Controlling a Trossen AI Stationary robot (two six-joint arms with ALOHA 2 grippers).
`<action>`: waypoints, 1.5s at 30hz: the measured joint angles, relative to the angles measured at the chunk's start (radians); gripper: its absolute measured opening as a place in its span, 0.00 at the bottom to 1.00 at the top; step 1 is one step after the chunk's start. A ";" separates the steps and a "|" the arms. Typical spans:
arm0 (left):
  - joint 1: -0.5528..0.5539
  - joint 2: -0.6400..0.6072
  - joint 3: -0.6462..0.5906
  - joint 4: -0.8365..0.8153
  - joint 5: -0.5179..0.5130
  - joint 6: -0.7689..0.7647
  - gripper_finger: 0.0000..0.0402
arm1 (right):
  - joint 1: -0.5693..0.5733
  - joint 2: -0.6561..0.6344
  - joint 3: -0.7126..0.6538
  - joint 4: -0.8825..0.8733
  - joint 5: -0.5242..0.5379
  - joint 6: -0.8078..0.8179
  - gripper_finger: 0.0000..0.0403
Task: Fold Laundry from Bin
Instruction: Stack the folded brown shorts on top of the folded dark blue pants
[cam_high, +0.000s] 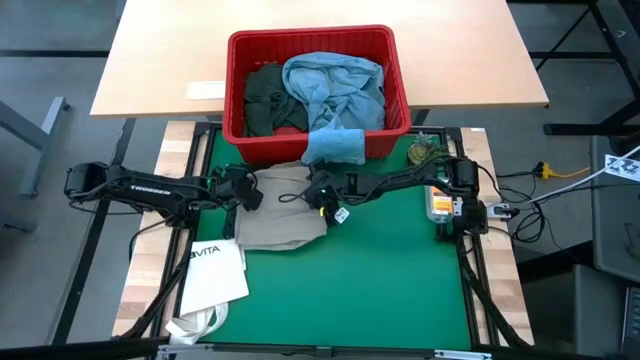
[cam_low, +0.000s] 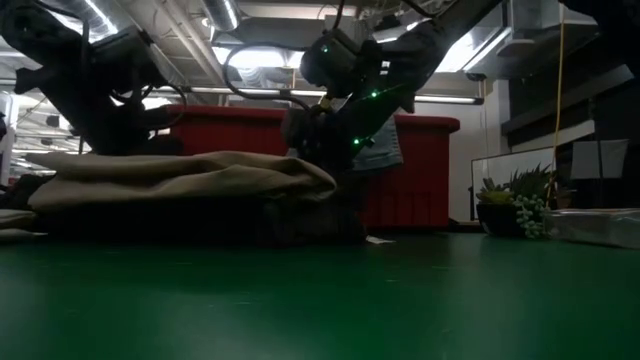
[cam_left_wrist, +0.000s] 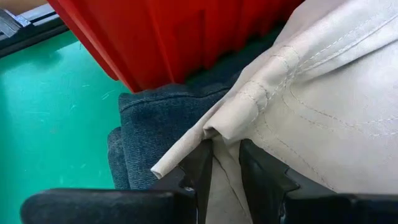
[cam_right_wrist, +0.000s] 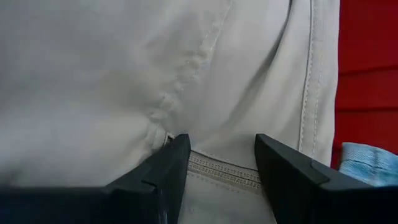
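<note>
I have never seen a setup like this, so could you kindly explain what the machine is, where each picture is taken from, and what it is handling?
It is a robot with two dark arms at a green table, each ending in a two-finger hand. One picture looks straight down from above, one looks level across the tabletop, and two come from cameras on the wrists. Behind the mat stands a red bin holding a light blue garment and a dark green piece. On the mat lie khaki trousers and, nearer the front, a white tote bag. The left hand pinches a fold of the khaki trousers, over a dark denim piece. The right hand has its fingers spread around a seam of the same trousers, beside the bin.
</note>
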 joint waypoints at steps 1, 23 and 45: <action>0.000 -0.002 -0.001 0.007 0.002 0.002 0.20 | 0.000 -0.008 -0.001 -0.005 0.003 -0.002 0.47; 0.000 -0.007 0.160 0.076 0.029 0.148 0.20 | -0.001 -0.123 -0.005 -0.009 0.129 -0.055 0.47; 0.000 -0.018 0.220 -0.466 0.124 -0.123 0.20 | -0.001 -0.122 -0.004 -0.012 0.096 -0.053 0.47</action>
